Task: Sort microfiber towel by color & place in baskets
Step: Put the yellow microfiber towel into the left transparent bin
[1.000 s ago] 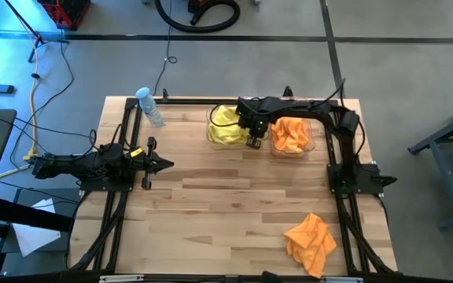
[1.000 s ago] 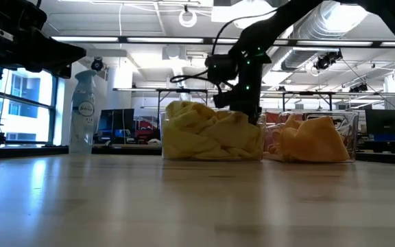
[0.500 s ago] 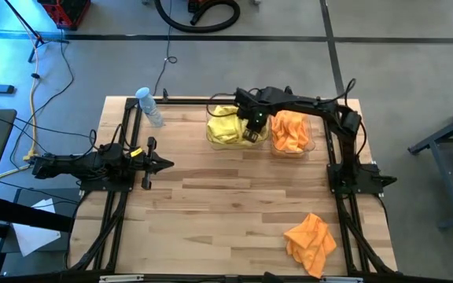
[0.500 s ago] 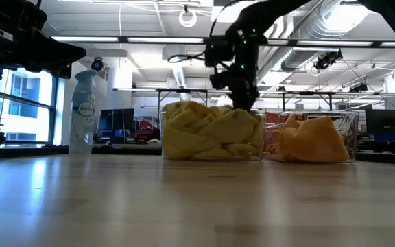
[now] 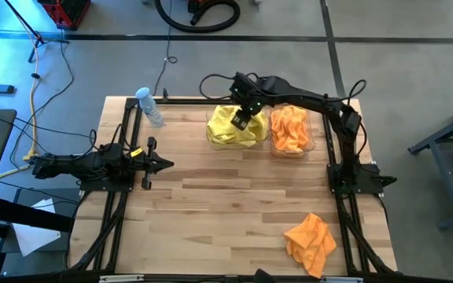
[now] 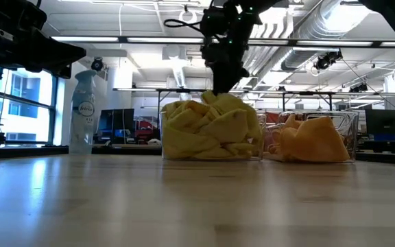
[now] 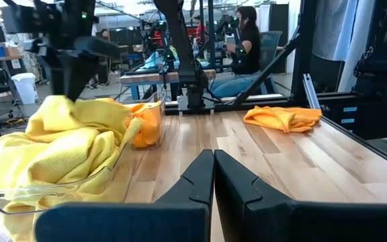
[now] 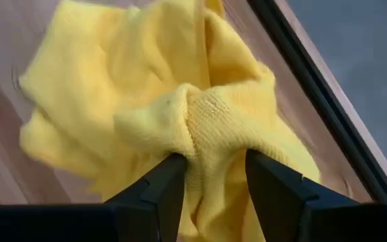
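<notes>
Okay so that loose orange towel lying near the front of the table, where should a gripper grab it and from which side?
The loose orange towel lies crumpled on the bare table, nothing touching it. Best bet is coming straight down from above and pinching one of its raised folds near the middle; a flat edge would likely slip. It sits on the right arm's side, so the right gripper, now over the yellow towels, seems suited.

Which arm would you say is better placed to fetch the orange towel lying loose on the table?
Probably the right: its base sits nearer the orange towel, though its gripper is part open at a yellow towel over the basket. The left gripper waits across the table.
</notes>
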Tool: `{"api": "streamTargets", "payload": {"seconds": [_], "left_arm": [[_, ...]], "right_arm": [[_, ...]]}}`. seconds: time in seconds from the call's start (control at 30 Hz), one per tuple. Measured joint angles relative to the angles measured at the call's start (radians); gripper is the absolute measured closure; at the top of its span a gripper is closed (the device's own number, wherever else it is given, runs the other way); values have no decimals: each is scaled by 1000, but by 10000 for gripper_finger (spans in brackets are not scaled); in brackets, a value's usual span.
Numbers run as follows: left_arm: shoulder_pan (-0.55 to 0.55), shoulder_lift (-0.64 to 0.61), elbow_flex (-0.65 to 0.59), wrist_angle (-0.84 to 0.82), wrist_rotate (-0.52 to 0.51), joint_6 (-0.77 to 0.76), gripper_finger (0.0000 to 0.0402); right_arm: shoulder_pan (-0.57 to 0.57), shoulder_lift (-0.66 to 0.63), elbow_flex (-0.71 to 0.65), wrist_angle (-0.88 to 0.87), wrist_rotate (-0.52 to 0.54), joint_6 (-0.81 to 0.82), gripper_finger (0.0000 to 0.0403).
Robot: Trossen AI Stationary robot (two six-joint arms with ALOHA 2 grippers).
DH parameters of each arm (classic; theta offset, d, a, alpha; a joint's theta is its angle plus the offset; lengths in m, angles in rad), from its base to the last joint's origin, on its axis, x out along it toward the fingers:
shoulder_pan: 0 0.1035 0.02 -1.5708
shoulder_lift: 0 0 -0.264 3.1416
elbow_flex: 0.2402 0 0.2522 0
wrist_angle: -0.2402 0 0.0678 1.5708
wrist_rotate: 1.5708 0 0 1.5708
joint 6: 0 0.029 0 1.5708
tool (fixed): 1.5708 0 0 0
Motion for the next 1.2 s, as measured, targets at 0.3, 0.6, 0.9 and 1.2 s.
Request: {"api": "streamTargets", "payload": {"seconds": [0.3,0.6,0.9,1.2], "left_arm": [[0,0,0,0,0,0,401],[0,0,0,0,0,0,401],[0,0,0,0,0,0,402],[0,0,0,0,0,0,402]], "right_arm": [[35,89,-141,212,-29,-14,250],[36,182,-175,217,-48,-39,250],[36,188,51,-6,-45,-22,250],[41,185,348,-237,40,17,250]]}}
